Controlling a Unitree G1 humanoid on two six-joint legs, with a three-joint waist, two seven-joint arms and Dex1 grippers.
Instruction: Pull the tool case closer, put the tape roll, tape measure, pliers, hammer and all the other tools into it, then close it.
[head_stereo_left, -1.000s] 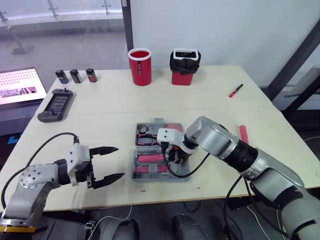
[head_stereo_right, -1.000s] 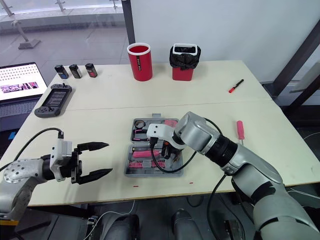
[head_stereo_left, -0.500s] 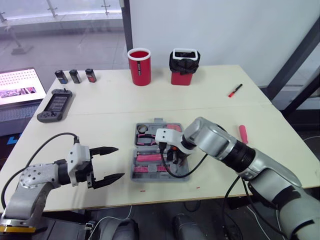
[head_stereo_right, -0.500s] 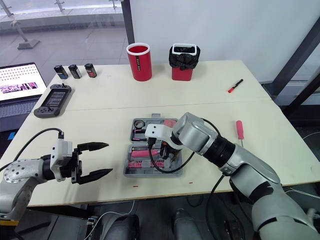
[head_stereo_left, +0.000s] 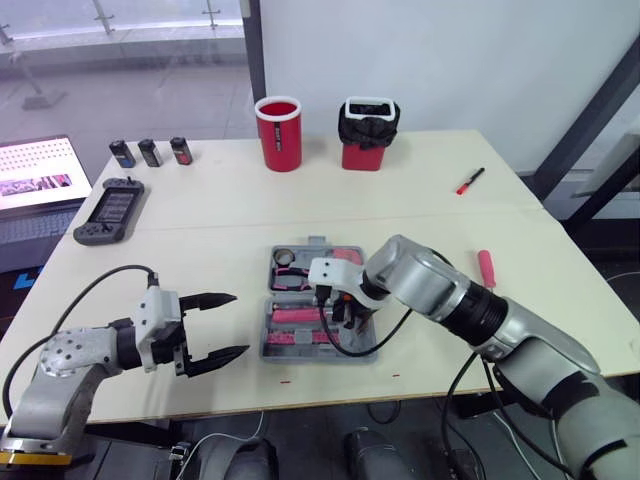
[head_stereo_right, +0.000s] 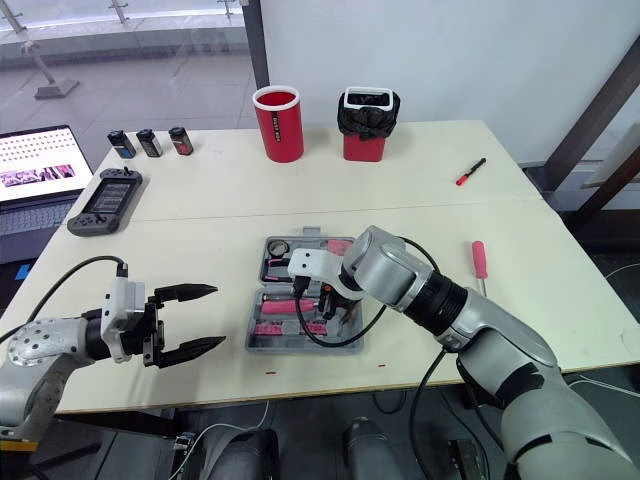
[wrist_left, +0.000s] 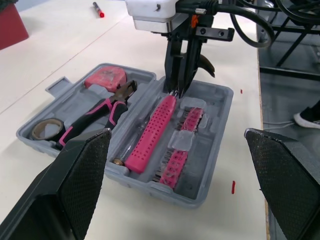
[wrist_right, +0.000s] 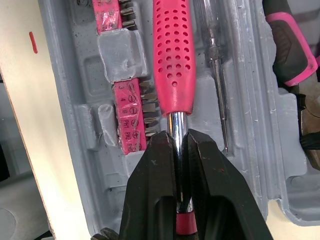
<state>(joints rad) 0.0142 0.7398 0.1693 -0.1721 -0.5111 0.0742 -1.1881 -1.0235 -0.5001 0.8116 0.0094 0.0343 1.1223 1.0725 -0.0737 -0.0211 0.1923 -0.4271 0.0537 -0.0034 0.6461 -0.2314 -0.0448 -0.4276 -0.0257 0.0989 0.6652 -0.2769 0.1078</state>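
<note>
The case (wrist_left: 212, 150) lies open near the middle of the bench's (head_stereo_left: 200, 220) front edge. The tape roll (wrist_left: 46, 128), pliers (wrist_left: 100, 112) and tape measure (wrist_left: 105, 78) sit in its far half. The right claw (wrist_right: 178, 137) is pinched shut on the chrome shaft of the hammer (wrist_right: 172, 60), just past the pink handle. The handle lies along the near half's long slot, between the bit strips (wrist_right: 131, 120) and a thin driver (wrist_right: 212, 55). The step in hand looks like seating the hammer. To do it well, press the shaft straight down until it lies flat, then part the fingers only a little. Lift clear vertically, so nothing drags the handle out or knocks the bits. The left claw (head_stereo_left: 240, 323) hangs wide open and empty over the front left corner; it could steady the case. A red screwdriver (head_stereo_left: 486, 268) waits near the right edge.
</note>
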